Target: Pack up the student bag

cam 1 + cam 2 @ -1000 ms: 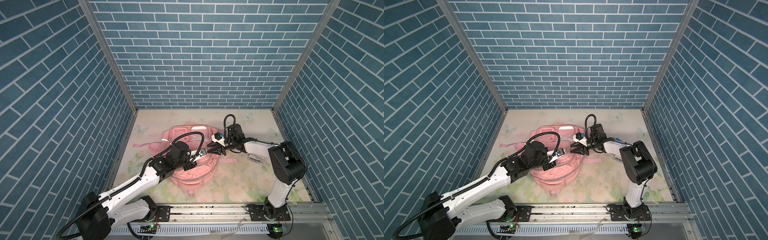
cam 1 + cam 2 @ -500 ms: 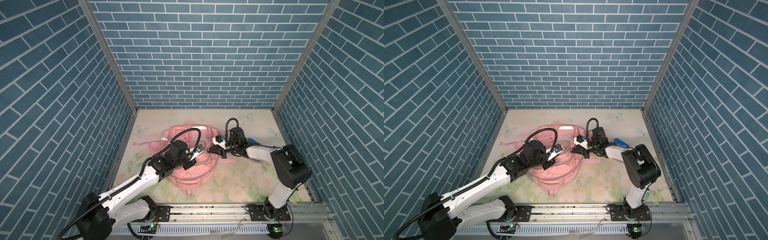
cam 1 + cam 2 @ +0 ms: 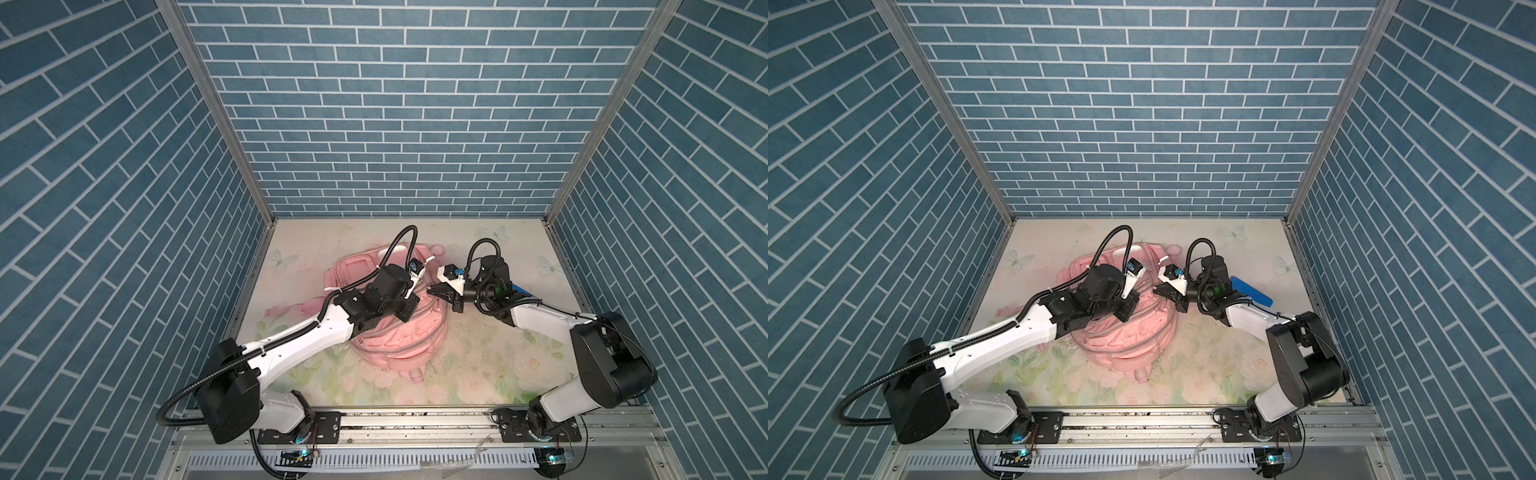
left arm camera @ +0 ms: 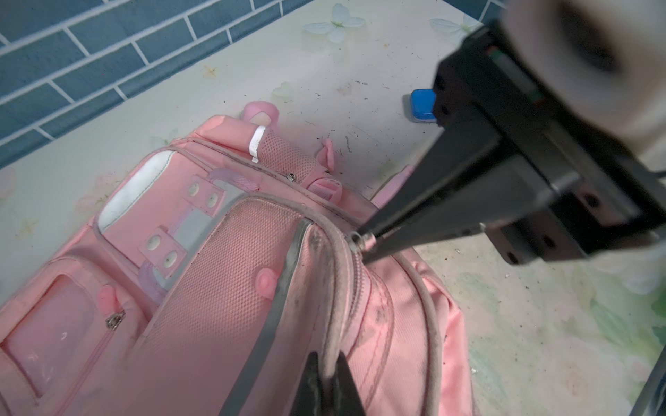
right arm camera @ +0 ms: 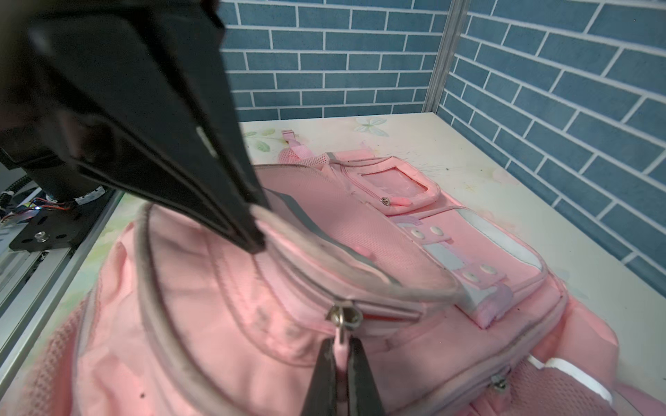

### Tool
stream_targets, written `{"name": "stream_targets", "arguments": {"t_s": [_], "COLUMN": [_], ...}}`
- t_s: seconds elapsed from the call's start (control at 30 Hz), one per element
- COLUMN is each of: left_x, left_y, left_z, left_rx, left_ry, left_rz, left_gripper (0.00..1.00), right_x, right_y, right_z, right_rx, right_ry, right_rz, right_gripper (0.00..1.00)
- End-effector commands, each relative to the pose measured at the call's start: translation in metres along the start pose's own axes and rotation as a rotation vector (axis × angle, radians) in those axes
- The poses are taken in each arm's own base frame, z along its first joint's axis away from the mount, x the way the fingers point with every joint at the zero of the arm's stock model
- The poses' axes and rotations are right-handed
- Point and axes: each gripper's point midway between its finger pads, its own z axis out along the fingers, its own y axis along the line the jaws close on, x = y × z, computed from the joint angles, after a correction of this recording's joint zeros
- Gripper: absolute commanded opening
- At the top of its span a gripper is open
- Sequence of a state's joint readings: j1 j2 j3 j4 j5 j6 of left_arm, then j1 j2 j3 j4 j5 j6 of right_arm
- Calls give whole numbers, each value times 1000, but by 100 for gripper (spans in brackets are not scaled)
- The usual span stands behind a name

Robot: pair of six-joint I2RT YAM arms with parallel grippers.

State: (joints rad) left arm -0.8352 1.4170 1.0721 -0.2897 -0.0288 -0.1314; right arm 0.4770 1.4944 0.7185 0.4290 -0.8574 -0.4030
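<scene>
The left pincer (image 4: pixel 327 362) is clamped tight on the grey piping (image 5: pixel 317 245) of a front pocket. The right pincer (image 5: pixel 340 342) is closed on the pink zip pull (image 5: pixel 340 363) below its metal slider (image 5: pixel 344 317). Both grip the student bag (image 3: pixel 399 340), which lies front up in the middle of the counter (image 3: pixel 478 374). A flat blue thing (image 3: pixel 1252 291), perhaps a case, lies beside the right arm

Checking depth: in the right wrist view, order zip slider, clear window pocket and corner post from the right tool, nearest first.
1. Zip slider, right at the right tool.
2. Clear window pocket, farther along the student bag.
3. Corner post, behind the bag.
</scene>
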Motion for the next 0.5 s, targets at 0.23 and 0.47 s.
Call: {"name": "stream_targets", "arguments": {"t_s": [0.23, 0.47], "left_x": [-66, -61], "left_y": [21, 31], "left_z": [-44, -28], "left_rx": [-61, -130], "left_ry": [-126, 63], "left_rz": [-324, -395], "left_gripper": [48, 51], "right_x": [9, 2], "right_y": [11, 16], "right_z": [-6, 3], "right_rx": [99, 164], "right_ry": [10, -5], "right_rz": [50, -59], "right_gripper": [0, 0]}}
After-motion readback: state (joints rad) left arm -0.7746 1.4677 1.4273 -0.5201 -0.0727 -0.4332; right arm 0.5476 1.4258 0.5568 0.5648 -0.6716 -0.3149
